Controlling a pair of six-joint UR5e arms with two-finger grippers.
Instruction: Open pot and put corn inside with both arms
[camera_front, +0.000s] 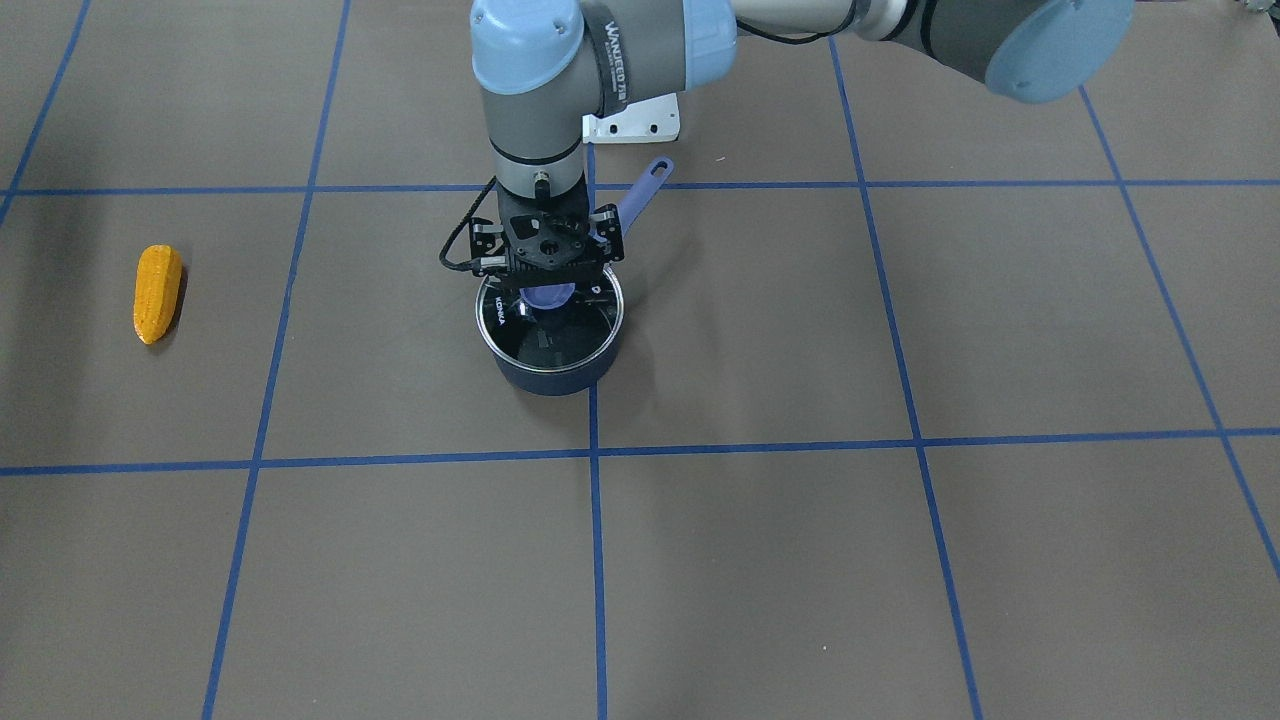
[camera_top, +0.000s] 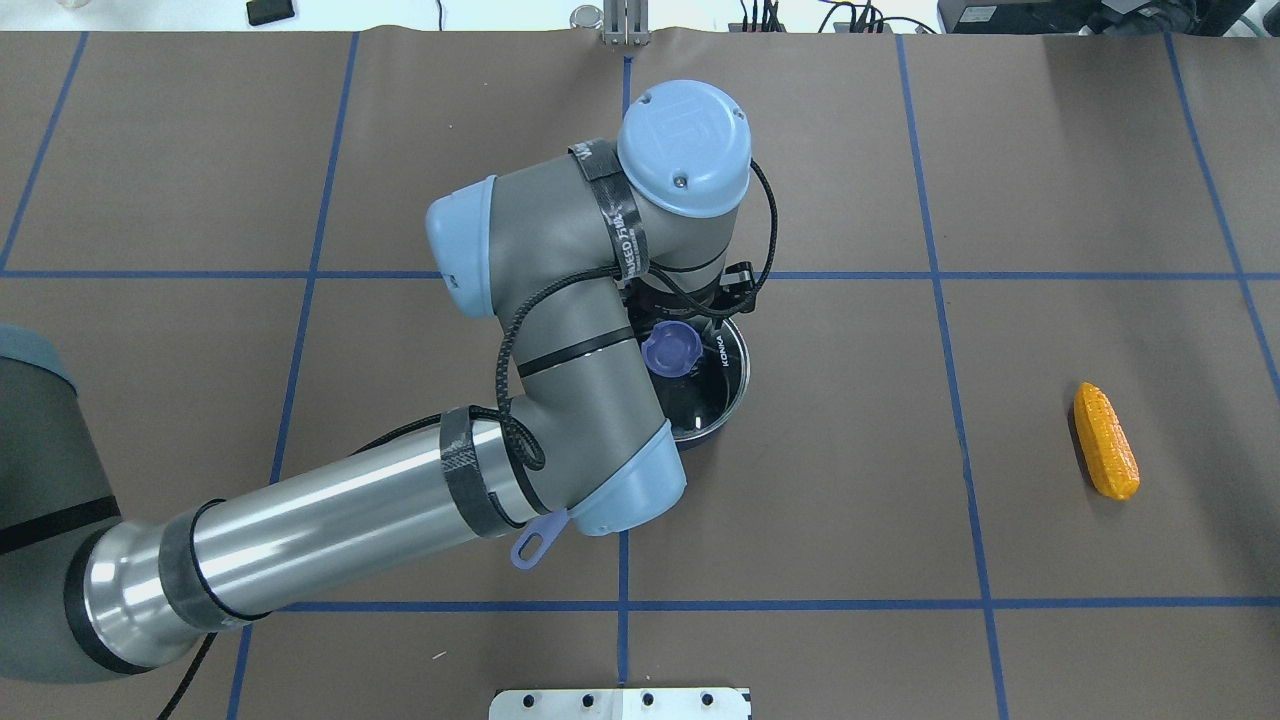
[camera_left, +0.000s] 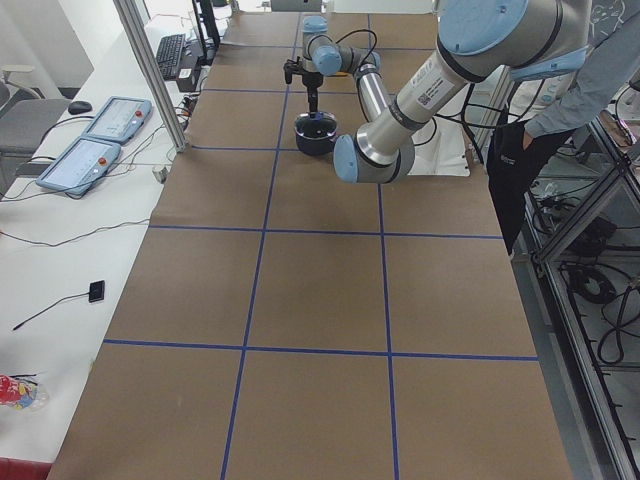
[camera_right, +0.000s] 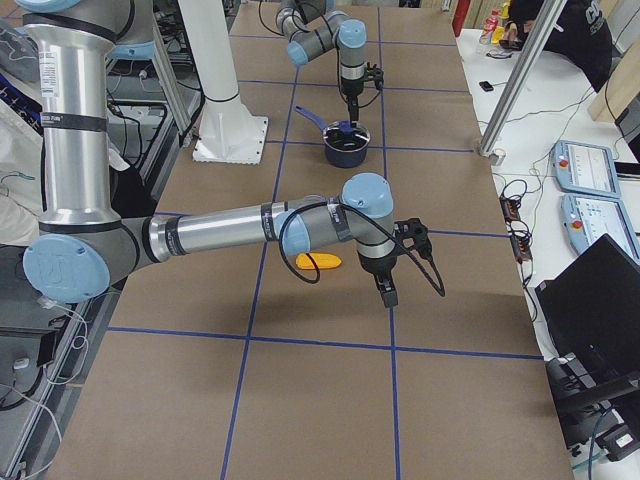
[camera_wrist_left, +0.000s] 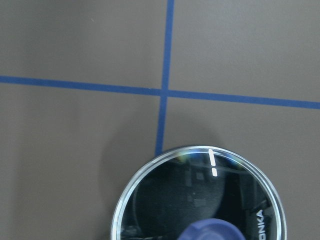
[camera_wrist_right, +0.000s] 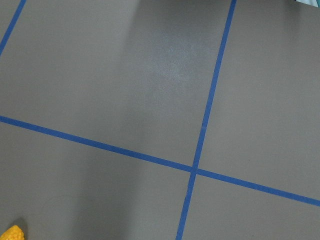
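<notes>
Mid-desk, the left gripper (camera_front: 548, 278) hung spread over the pot (camera_front: 552, 376) lid's knob (camera_front: 550, 296) — the corn (camera_front: 158, 292) lay near the desk's right edge; whether the right gripper (camera_right: 386, 291) was released or clenched, I could not tell.

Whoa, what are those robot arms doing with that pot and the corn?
The left arm holds its jaws right over the knob of the lid, which is on the pot; they do not grip it. The right arm hovers near the corn, which lies on the table, untouched.
</notes>
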